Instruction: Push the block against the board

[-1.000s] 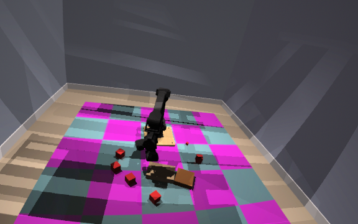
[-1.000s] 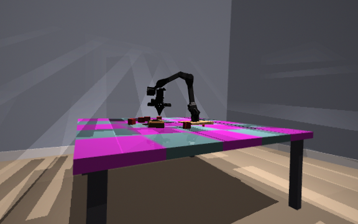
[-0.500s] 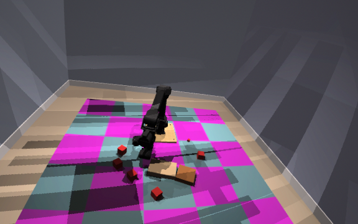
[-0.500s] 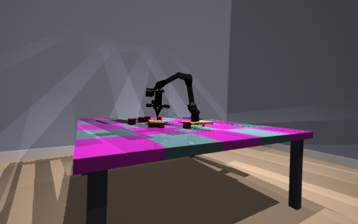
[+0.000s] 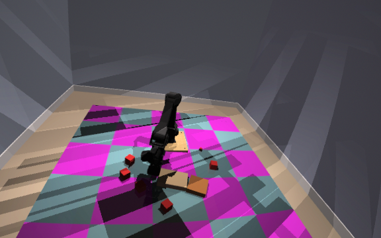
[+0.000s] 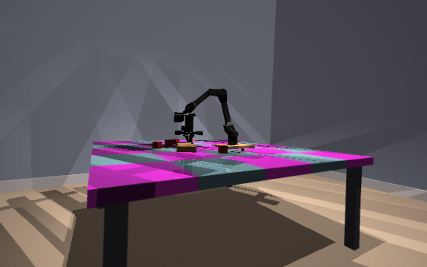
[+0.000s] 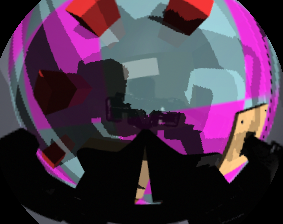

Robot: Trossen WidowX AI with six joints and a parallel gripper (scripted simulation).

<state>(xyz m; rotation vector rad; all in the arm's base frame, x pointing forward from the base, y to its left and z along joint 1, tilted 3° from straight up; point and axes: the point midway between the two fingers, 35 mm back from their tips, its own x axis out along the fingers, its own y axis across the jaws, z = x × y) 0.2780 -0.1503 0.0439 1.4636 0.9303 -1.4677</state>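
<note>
One black arm (image 5: 164, 129) stands on a tan base plate (image 5: 183, 145) on a table (image 6: 236, 174) chequered in magenta and teal. Five red cubes lie around it in the top view: one (image 5: 129, 159) and another (image 5: 124, 173) on the viewer's left of the arm, one in shadow (image 5: 140, 186) just below them, one (image 5: 167, 205) nearest the camera, and one (image 5: 213, 164) off to the right. A small dark red dot (image 5: 200, 149) sits beside the base plate. There is one board (image 5: 176, 180) and one block (image 5: 198, 186). The board is a flat, light tan slab, partly shaded at its left end; the block is a flat square of darker orange-brown. They lie side by side near the middle of the table, in front of the arm, the block at the board's right end; they seem to touch, though the block looks slightly turned and set lower, so the edges may not be even. The gripper (image 5: 153, 172) hangs low over the table at the board's left end, its fingers pressed together with nothing between them. In the wrist view the closed fingers point at the table, with a strip of the base plate at the right.
</note>
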